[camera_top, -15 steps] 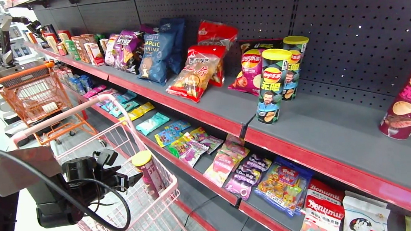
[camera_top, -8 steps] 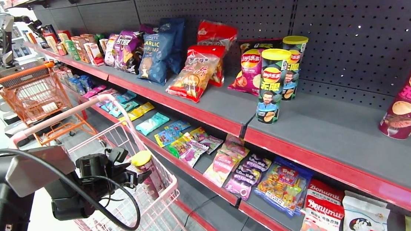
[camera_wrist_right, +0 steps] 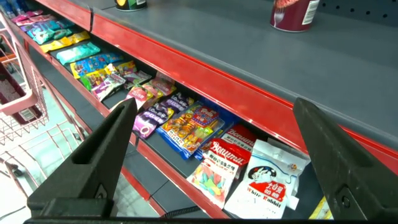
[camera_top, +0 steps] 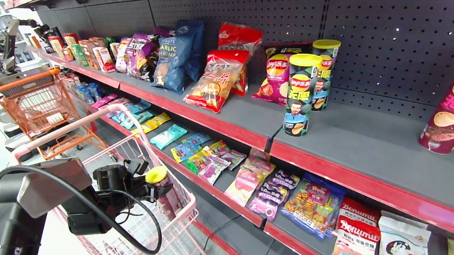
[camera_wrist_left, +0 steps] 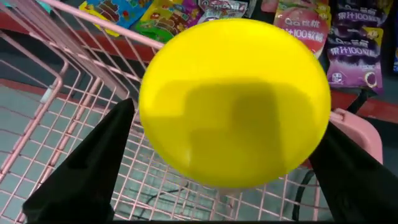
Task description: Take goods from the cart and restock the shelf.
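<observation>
The shelf [camera_top: 376, 147] stood ahead. The pink cart [camera_top: 99, 126] held the purple chip can [camera_top: 172, 202] upright against its front wall. My left pincer [camera_top: 162, 187] straddled the can under its yellow lid [camera_wrist_left: 235, 99], fingers open. I judged an off-centre squeeze might topple it.

Your left arm [camera_top: 6, 237] is a chunky black casing with a bare grey metal plate [camera_top: 47, 186] near its wrist and a black cable [camera_top: 159, 232] looping below, while your left pincer [camera_wrist_left: 224, 118] and right pincer [camera_wrist_right: 214, 106] each carry two matte black wedge-shaped fingers [camera_wrist_right: 93, 168].
</observation>
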You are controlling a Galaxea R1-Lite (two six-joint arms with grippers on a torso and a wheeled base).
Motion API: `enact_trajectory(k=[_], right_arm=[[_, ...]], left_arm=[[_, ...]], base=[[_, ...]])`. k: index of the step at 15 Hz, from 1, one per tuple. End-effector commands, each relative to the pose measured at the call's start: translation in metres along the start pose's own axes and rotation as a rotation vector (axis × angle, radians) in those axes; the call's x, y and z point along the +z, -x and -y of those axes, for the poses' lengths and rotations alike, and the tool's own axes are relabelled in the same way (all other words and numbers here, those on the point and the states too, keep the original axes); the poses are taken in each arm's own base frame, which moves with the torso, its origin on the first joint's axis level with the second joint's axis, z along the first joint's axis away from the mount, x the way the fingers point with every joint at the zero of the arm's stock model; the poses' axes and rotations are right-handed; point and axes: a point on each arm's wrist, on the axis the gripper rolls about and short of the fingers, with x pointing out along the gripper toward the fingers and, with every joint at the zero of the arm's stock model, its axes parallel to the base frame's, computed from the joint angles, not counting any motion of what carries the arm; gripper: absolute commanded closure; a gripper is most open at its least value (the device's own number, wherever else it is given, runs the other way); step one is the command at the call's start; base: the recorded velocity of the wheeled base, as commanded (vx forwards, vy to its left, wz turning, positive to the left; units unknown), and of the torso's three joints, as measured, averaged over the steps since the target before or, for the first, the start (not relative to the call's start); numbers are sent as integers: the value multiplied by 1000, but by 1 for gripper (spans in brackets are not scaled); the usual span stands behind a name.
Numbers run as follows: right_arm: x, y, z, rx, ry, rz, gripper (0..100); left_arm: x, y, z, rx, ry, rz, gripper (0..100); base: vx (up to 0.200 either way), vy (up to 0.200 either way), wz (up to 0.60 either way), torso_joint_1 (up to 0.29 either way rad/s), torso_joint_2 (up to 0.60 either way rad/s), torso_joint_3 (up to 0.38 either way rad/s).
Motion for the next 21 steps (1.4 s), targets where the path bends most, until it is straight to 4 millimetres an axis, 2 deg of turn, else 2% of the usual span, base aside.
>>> enact_trajectory(k=[1,6,7,13,15,17,19,20,21], right_arm=[[0,0,0,0,0,-2,0],[0,0,0,0,0,-2,0],[0,0,0,0,0,-2,0],[0,0,0,0,0,-2,0],[0,0,0,0,0,-2,0],[0,0,0,0,0,-2,0],[0,0,0,0,0,-2,0],[0,0,0,-1,-1,-2,0],[0,0,0,-1,-1,-2,0]], left_arm=[[3,-4,2,-7,-9,8,0],[1,-8,2,-4,-16,-9,0],[-1,-10,0,-1,-18,-6,100],[-2,-10,2,-13,-6,-32,100],[11,4,3,-6,-4,-20,100],[43,42,5,10,1,3,100],[79,90,6,41,28,19,100],[89,106,8,49,50,25,100],[107,135,17,57,84,30,100]], base=[[0,0,0,0,0,0],[0,0,0,0,0,0],[0,0,0,0,0,0],[0,0,0,0,0,0],[0,0,0,0,0,0],[0,0,0,0,0,0],[0,0,0,0,0,0],[0,0,0,0,0,0],[0,0,0,0,0,0]])
